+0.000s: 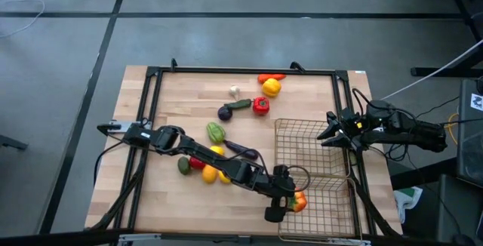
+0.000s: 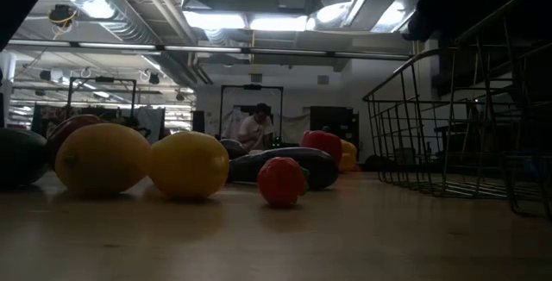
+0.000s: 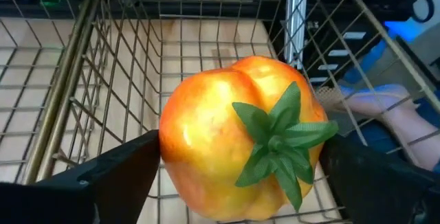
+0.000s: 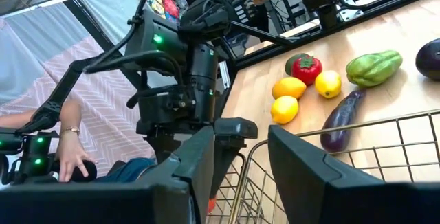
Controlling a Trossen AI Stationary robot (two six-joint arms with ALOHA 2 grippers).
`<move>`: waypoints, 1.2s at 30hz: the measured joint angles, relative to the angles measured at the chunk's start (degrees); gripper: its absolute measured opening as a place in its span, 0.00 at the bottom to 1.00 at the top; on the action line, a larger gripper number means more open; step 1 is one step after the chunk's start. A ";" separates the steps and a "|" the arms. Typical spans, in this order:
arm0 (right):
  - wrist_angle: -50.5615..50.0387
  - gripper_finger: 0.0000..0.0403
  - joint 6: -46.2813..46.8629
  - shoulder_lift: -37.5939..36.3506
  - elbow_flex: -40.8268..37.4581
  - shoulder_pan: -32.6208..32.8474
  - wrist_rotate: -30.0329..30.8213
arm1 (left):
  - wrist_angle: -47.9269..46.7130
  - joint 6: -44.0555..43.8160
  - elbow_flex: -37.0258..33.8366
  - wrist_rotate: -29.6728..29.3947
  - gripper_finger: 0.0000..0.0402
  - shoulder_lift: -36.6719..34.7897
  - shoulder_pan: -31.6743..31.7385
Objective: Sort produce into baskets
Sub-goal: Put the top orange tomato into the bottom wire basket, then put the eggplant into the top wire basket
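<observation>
Presently, two wire-mesh baskets: near basket (image 1: 332,212) at the table's front right, far basket (image 1: 302,144) just behind it.

Left gripper (image 1: 283,204): inside the near basket's left part, fingers (image 3: 103,176) spread wide on either side of the pepper; whether they still press it cannot be told.

Right gripper (image 1: 332,131): at the far basket's right rim, partly parted, holding nothing visible.

Orange-yellow pepper (image 3: 237,138): glossy, lobed, orange shading to yellow, green star-shaped calyx (image 3: 282,141) turned toward the wrist camera, so the stem axis runs along the gripper's reach; sits over the basket floor.

Eggplant (image 4: 342,117): purple, long axis slanting toward the far basket's left edge.

Lemons (image 2: 138,162): two, yellow, side by side on the table.
</observation>
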 joint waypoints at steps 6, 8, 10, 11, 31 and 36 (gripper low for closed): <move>0.00 0.34 -0.02 0.00 0.00 0.00 0.00 | -0.15 0.43 0.00 -0.44 0.96 -0.08 0.19; 0.01 0.34 0.00 0.00 0.00 0.00 0.00 | -0.15 -0.20 0.00 -1.29 0.96 -0.11 0.19; 0.00 0.34 0.00 0.00 0.00 0.00 0.00 | -0.15 -1.77 0.00 -1.45 0.96 -0.13 0.19; 0.00 0.34 0.00 0.00 0.00 0.00 0.00 | -0.15 -2.05 0.00 -1.51 0.96 -0.11 0.19; 0.00 0.34 0.00 0.00 0.00 0.00 0.00 | 1.22 -2.23 0.00 -1.27 1.00 -0.20 0.07; 0.00 0.34 -0.02 0.00 0.00 0.00 0.00 | 1.99 -3.74 0.00 -0.97 1.00 -0.24 1.62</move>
